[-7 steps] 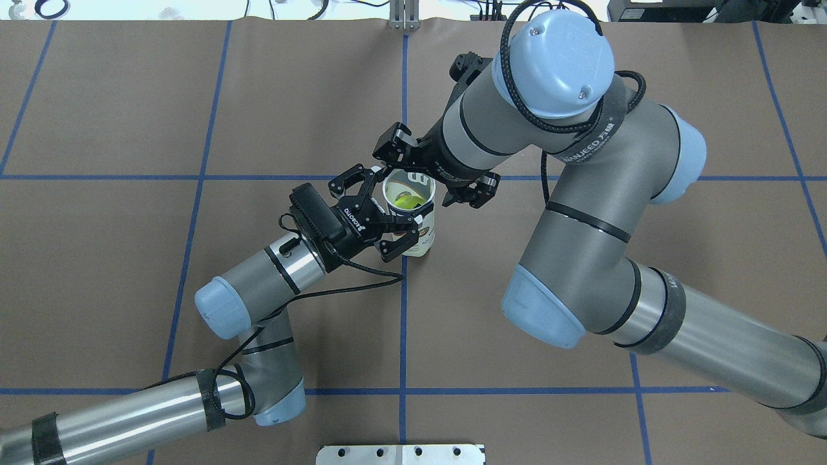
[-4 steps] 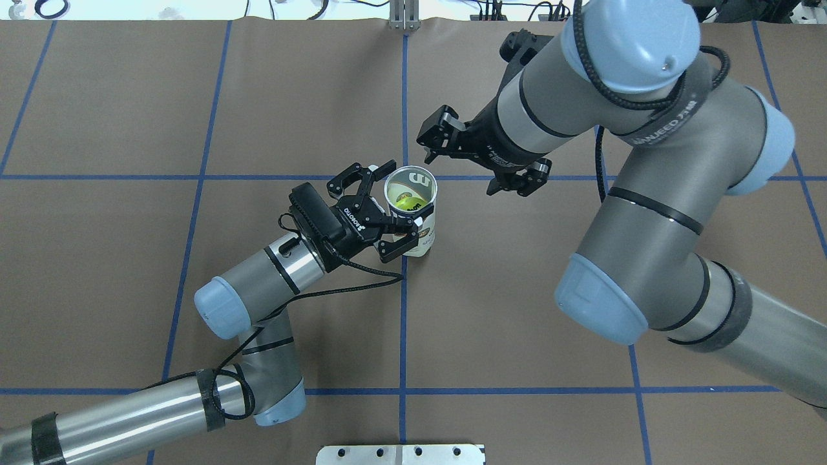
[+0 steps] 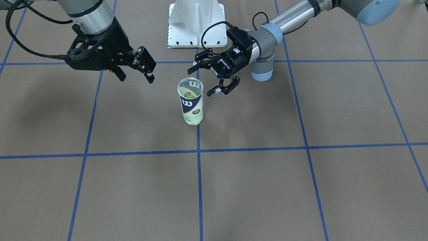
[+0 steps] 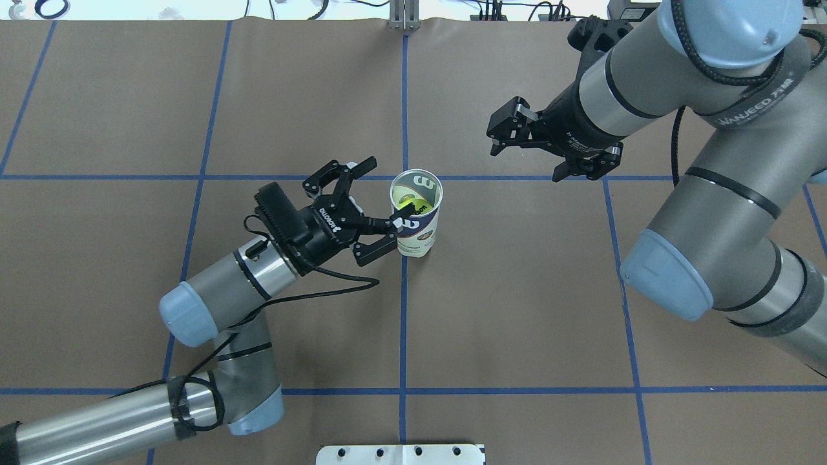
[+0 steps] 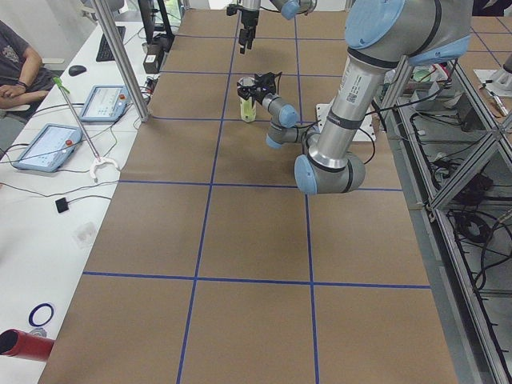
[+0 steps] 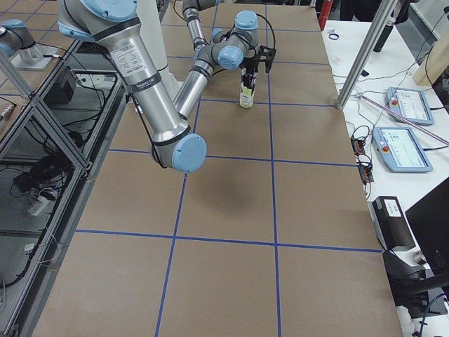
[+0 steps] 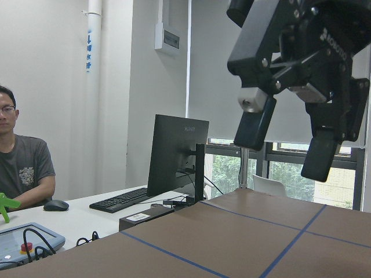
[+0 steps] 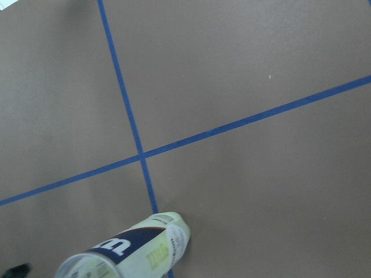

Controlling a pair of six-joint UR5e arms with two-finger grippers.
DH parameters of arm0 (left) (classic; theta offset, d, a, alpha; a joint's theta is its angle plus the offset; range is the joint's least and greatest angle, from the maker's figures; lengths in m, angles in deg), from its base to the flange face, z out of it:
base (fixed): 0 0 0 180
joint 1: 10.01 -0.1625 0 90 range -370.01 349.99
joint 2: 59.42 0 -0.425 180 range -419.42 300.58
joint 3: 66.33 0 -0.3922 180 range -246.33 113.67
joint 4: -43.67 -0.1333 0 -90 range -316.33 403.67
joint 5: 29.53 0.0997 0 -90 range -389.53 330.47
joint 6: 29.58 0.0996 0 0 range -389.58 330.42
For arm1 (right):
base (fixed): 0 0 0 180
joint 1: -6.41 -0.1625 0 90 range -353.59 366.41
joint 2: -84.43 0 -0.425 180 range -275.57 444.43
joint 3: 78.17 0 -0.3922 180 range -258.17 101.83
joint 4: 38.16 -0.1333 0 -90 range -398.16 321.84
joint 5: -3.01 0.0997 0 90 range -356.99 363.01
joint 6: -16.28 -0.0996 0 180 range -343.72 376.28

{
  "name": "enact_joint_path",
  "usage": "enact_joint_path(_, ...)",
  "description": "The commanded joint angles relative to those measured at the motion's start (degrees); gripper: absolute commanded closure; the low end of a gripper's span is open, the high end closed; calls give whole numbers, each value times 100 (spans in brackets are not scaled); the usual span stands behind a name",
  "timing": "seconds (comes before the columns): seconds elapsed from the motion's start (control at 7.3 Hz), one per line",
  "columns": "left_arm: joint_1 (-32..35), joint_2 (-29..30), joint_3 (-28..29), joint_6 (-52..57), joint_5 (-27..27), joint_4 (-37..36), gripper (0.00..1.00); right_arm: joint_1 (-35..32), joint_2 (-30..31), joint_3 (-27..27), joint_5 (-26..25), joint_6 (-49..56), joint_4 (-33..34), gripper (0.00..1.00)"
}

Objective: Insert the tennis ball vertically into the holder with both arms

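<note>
Item 1, my left gripper: jaws spread wide, nothing held. In the overhead view it sits at 9 o'clock of the holder, just beside it. One finger overlaps the rim in that view. The front-facing view shows a gap there, so I judge it is probably not touching.

Item 2, my right gripper: jaws parted, nothing between them. It hangs above the table at 2 o'clock of the holder in the overhead view, well apart from it.

Item 3, holder: clear can with a navy-and-white label and a white "W", mouth open. It stands upright on the brown table, base at the centre blue tape line, near the crossing of two lines. My right wrist camera has it at 7 o'clock of its frame.

Item 4, tennis ball: yellow-green, inside the holder, below the rim.

Item 5, my left wrist camera: both finger pads against the room, apart, with a seated person at 9 o'clock and a monitor centre.
</note>
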Motion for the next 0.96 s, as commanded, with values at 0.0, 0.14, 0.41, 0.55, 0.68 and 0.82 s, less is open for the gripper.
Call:
enact_joint_path(0.0,87,-1211,-1090,-1,115,-9,1,-218,401,-19,49,818,-42,1)
enact_joint_path(0.14,123,-1504,-1286,-10,907,-1,1,-358,682,-36,49,1318,-51,1)
enact_joint_path(0.41,419,-1857,-1279,-341,1749,-88,1,-832,948,-394,259,2478,-51,1)
enact_joint_path(0.55,753,-2110,-1209,-1093,1750,-254,1,-1104,957,-649,313,2979,-51,1)
enact_joint_path(0.68,1156,-2365,-1165,-1274,1646,-490,1,-1411,957,-1000,418,3619,-59,1)
enact_joint_path(0.82,1473,-2411,-1165,-1328,1601,-1058,1,-1702,957,-1325,575,4191,-59,1)
